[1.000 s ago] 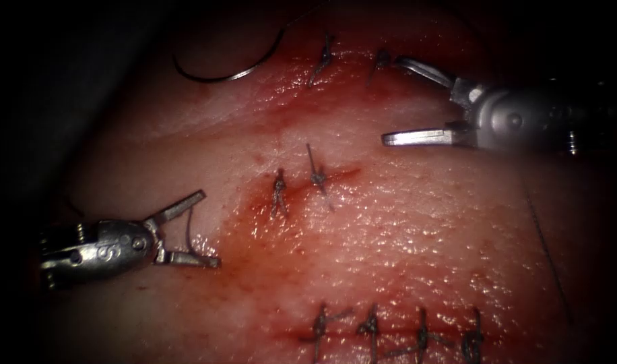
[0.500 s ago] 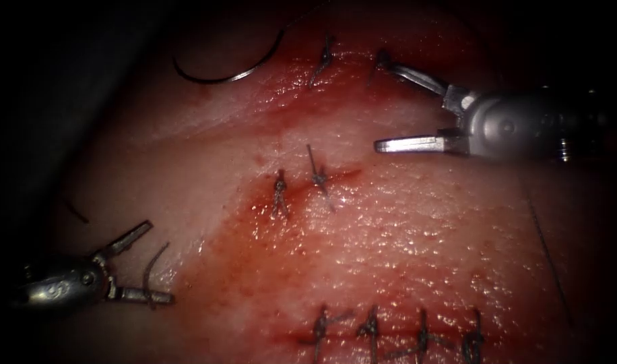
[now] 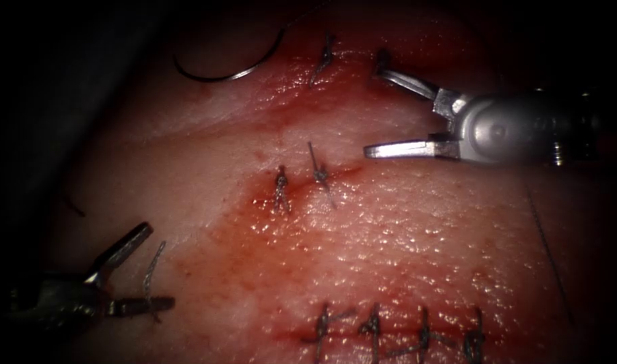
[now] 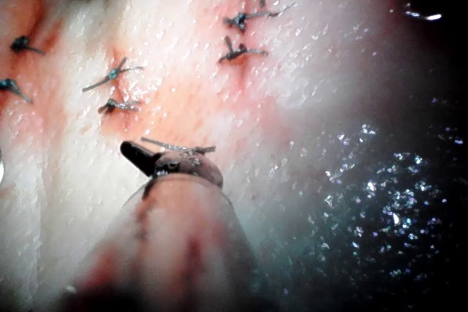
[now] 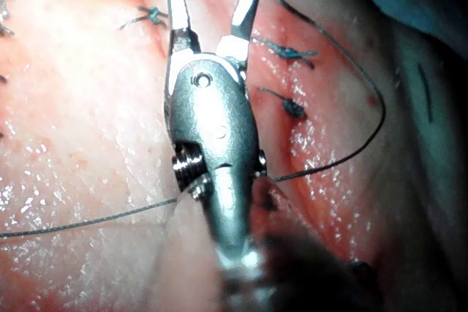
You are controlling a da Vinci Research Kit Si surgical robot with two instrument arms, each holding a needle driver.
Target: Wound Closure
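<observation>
Needle lies free on the tissue, up left of the cut; right tool gapes empty above the stitches, left tool gapes too, a cut thread end stuck to its lower jaw

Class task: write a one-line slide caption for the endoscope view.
Both tools open over sutured tissue: left tool beside a cut thread end, right tool empty.
</observation>
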